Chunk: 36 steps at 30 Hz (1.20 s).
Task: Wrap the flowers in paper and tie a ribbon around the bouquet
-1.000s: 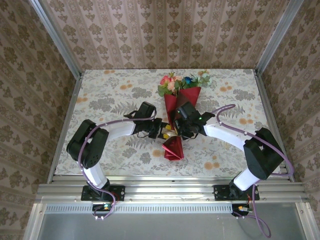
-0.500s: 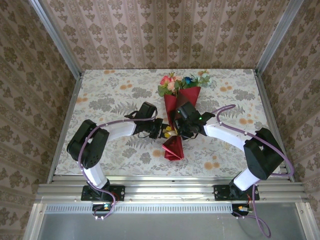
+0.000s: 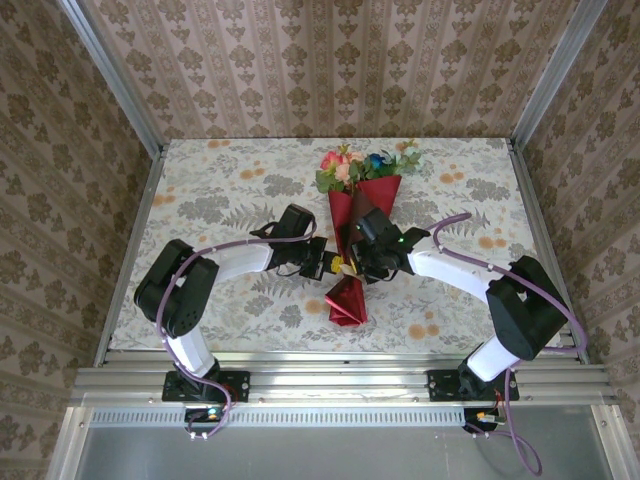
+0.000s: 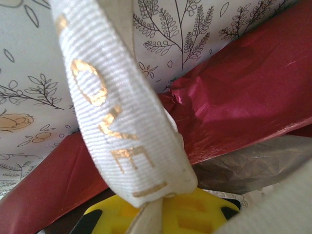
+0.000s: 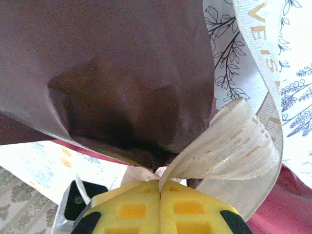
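Two robot arms meet at the narrow waist of the bouquet (image 3: 342,212), which lies flat on the floral-print tabletop (image 3: 200,190). At the bouquet's far end the flowers (image 3: 358,163), pink, orange-red, blue and pale blooms among green leaves, spill from the wide mouth of the paper (image 3: 385,190), crimson on one face and maroon-brown on the other. At its near end the paper flares again into a red tail. The left arm (image 3: 235,260) reaches in from the bouquet's left side and the right arm (image 3: 450,265) from its right, and their tips stand just beside each other at the waist. From the left wrist, the yellow-padded left fingers (image 4: 200,212) are pressed together on the ribbon (image 4: 122,126), a cream woven strip with gold lettering that loops up from them across the red paper. From the right wrist, the right fingers (image 5: 122,212) are likewise closed, pad against pad, with a curl of the same ribbon pinched in the seam between them and the maroon face of the paper just above. How the ribbon runs around the bouquet cannot be told
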Each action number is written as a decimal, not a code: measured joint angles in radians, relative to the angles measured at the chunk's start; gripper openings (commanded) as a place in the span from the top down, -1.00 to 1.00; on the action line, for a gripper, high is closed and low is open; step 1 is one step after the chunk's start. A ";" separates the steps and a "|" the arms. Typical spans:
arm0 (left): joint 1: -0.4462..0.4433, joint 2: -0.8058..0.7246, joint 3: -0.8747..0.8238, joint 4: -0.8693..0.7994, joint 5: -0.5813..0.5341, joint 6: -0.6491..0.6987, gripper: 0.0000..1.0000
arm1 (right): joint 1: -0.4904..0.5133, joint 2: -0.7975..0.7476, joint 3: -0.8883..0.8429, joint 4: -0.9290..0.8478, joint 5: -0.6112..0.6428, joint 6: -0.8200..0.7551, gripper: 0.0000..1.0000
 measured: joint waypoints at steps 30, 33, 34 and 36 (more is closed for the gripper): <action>-0.013 0.046 0.045 0.000 0.033 0.011 0.37 | 0.010 -0.123 -0.090 0.128 -0.001 0.021 1.00; -0.013 0.047 0.045 0.000 0.033 0.013 0.41 | 0.014 -0.140 -0.115 0.142 -0.005 0.022 1.00; -0.013 0.047 0.045 0.000 0.033 0.012 0.41 | 0.016 -0.146 -0.124 0.147 -0.007 0.023 1.00; -0.013 0.048 0.045 0.000 0.033 0.013 0.41 | 0.022 -0.151 -0.139 0.157 -0.010 0.026 1.00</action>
